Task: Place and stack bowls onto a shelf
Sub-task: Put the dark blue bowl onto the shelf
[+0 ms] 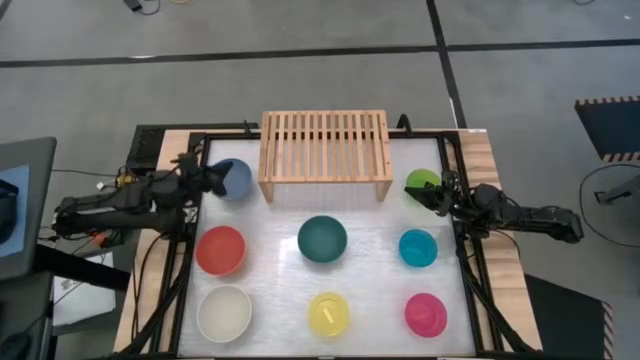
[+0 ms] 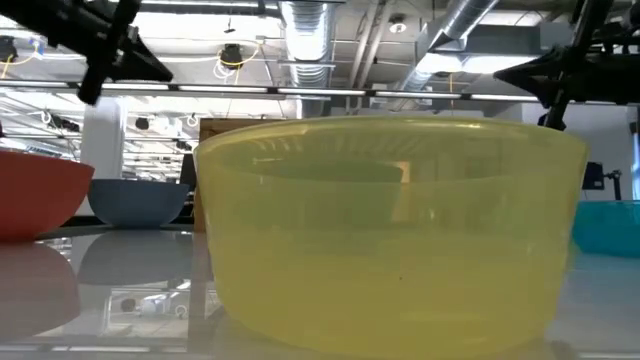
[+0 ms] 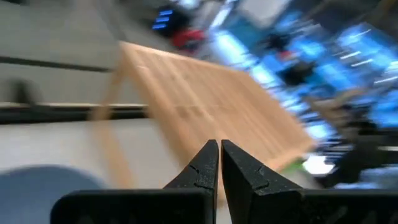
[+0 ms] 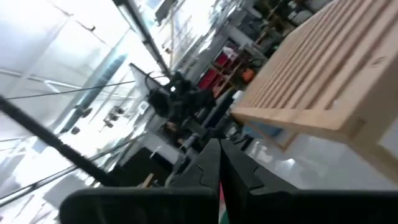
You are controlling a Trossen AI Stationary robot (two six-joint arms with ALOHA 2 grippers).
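1. High view: a white, faintly glossy table top (image 1: 375,225) is seen inside a black metal frame, with pale wooden edging at both sides.
2. The shelf (image 1: 325,147) is set at the far middle of the table; light wood, a slatted top, solid side legs. Nothing is seen on its top.
3. Four larger round bowls are noted, smooth and plastic-looking: the slate blue bowl (image 1: 236,179) just beside the shelf's left leg, the red bowl (image 1: 221,250) nearer on the left, the dark teal bowl (image 1: 322,240) at centre in front of the shelf, the cream white bowl (image 1: 224,313) at the near left corner. All appear empty.
4. Four smaller bowls: the lime green bowl (image 1: 420,182) just right of the shelf, the cyan bowl (image 1: 417,247) below it, the magenta bowl (image 1: 425,314) at near right, the yellow bowl (image 1: 329,313) at near centre, translucent in the low view. No bowl is stacked.
5. The left gripper (image 1: 215,181) is held over the slate blue bowl's left rim; in its wrist view the fingers are pressed together on nothing.
6. The right gripper (image 1: 421,193) is held over the lime green bowl, fingers likewise closed and empty.
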